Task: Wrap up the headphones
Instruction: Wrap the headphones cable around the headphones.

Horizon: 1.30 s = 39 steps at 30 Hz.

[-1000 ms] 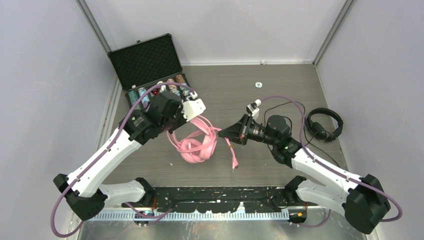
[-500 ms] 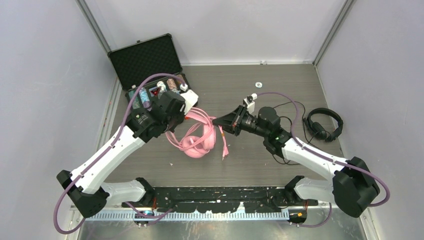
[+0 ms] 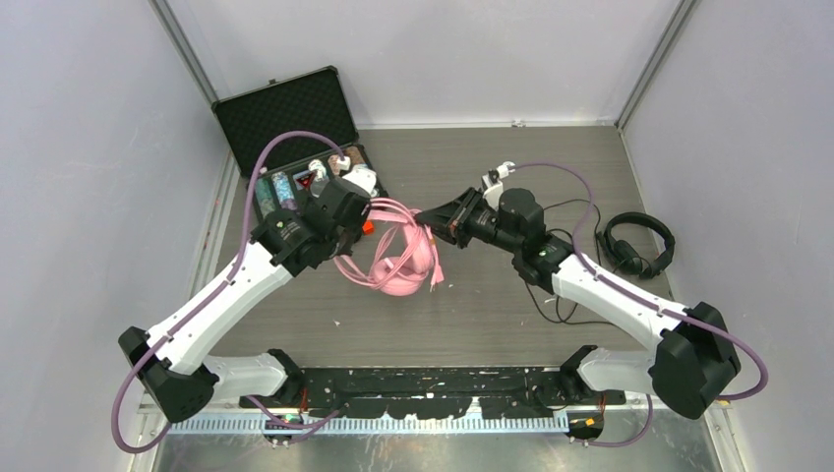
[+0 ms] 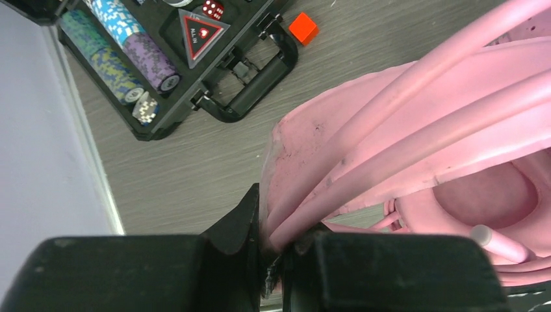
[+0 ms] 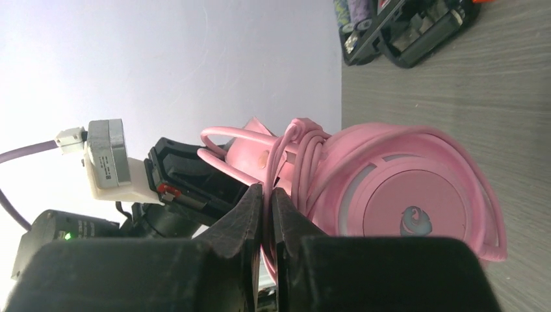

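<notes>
Both left end effector (image 4: 276,255) and right end effector (image 5: 268,196) pinch pink cable (image 4: 416,123); overhead adds black headphones (image 3: 624,256).

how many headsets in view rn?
2. The pink headset is at centre, gripped by the left claw and right claw. The black headset lies near the right edge of the table. None look hidden.

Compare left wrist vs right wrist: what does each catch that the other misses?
Left wrist only: the dice and the triangular ALL IN marker inside the case.
Right wrist only: the earcup logo, the left arm's wrist camera, and the right gripper shut on the pink cable.
Both: the pink headphones clamped in the left gripper, the black case, and the table.
</notes>
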Tool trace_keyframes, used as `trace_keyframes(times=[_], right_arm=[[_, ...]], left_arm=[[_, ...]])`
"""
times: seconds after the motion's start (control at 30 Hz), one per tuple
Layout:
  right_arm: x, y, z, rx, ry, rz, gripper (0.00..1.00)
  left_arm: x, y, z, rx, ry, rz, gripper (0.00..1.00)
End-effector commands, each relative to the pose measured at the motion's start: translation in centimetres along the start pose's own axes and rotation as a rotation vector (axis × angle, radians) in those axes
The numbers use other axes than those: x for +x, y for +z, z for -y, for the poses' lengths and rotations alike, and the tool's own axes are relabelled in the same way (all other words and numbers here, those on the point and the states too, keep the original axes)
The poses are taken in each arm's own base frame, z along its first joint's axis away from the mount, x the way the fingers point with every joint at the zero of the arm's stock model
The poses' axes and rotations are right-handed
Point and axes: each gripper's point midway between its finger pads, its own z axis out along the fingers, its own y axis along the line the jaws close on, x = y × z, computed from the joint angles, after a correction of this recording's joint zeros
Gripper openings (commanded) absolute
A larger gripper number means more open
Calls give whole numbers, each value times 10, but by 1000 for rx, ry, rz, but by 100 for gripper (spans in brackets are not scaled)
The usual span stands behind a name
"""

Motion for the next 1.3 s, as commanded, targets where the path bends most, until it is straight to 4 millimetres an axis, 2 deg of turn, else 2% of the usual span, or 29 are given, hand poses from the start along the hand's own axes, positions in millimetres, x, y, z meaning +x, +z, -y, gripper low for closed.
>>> trace_keyframes(times=[0.0, 0.2, 0.33, 0.53, 0.77, 0.87, 1.03, 1.2, 1.27], right_arm=[[-11, -2, -17, 43, -109, 65, 15], [-19, -3, -15, 110, -174, 134, 19], [-15, 2, -21, 103, -181, 135, 20], [-8, 6, -8, 165, -210, 135, 20], [-5, 8, -5, 173, -253, 127, 21], [-3, 1, -16, 166, -357, 112, 26], [-21, -23, -22, 244, -566, 178, 35], [-18, -25, -17, 277, -637, 133, 37], [-10, -23, -17, 260, -644, 86, 36]], left_arm=[[-33, 2, -4, -39, -272, 135, 0], [-41, 7, 6, 4, -421, 168, 0], [-38, 13, 9, 14, -474, 148, 0], [-39, 14, 12, 72, -563, 171, 0], [-44, 11, 18, 161, -615, 208, 0], [-45, 10, 18, 173, -617, 221, 0], [-47, 6, 20, 202, -609, 236, 0], [-53, -1, 22, 235, -612, 253, 0], [-56, -4, 23, 249, -619, 263, 0]])
